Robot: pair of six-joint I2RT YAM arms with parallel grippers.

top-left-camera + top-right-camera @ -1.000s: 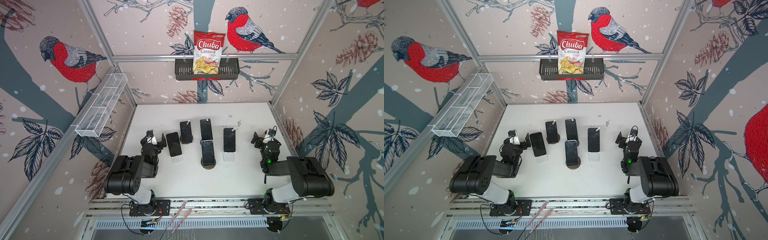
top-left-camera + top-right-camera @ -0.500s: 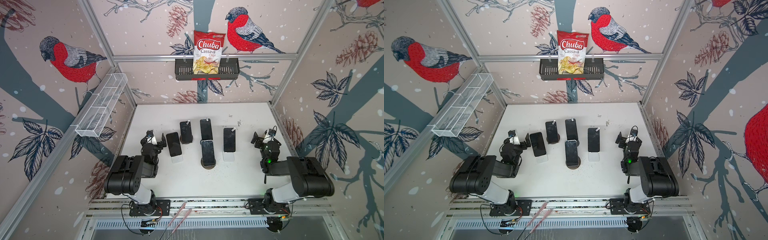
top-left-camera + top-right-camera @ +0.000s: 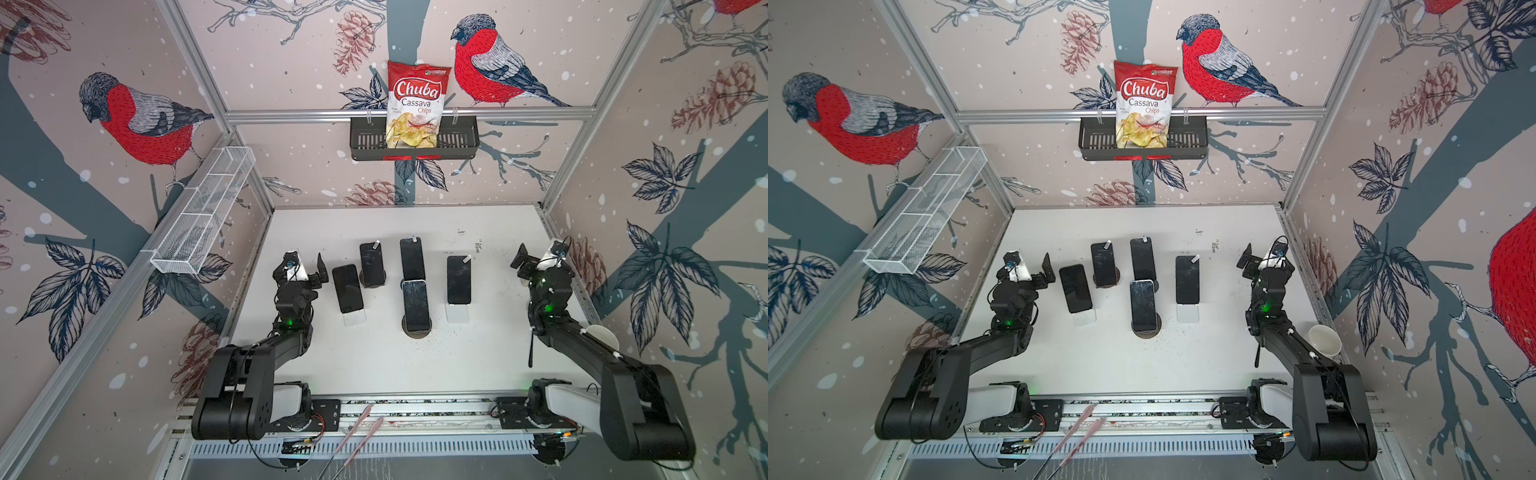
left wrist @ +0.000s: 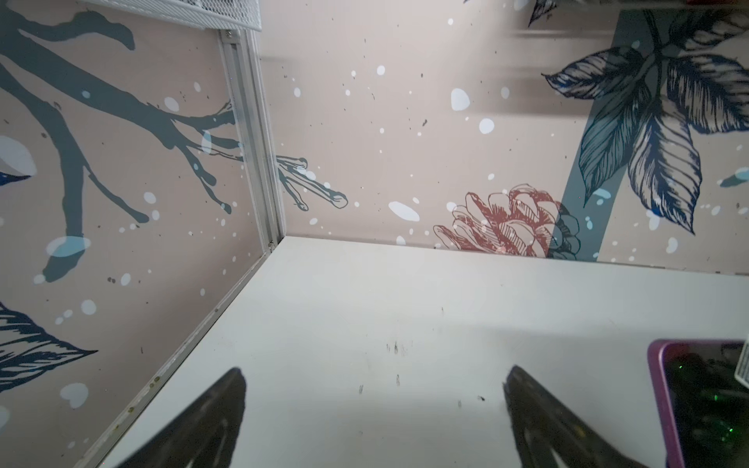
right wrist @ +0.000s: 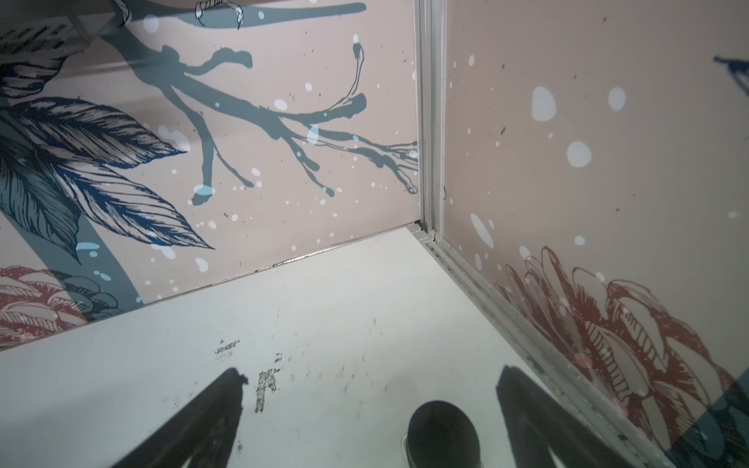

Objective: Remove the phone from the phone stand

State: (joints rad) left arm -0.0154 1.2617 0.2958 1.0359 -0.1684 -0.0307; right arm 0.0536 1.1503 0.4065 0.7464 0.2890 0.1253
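My left gripper (image 3: 305,262) hangs spread wide near the desk's (image 3: 374,365) left edge, pinching nothing; my wrist camera catches a purple-cased phone (image 4: 705,405) close by one finger (image 4: 539,417). My right gripper (image 3: 538,258) is spread just as wide, empty, near the right edge. Five phones (image 3: 412,259) lean on stands (image 3: 354,318) mid-desk. The front phone (image 3: 415,305) sits on its round phone stand (image 3: 417,332), between my two grippers and well apart from both.
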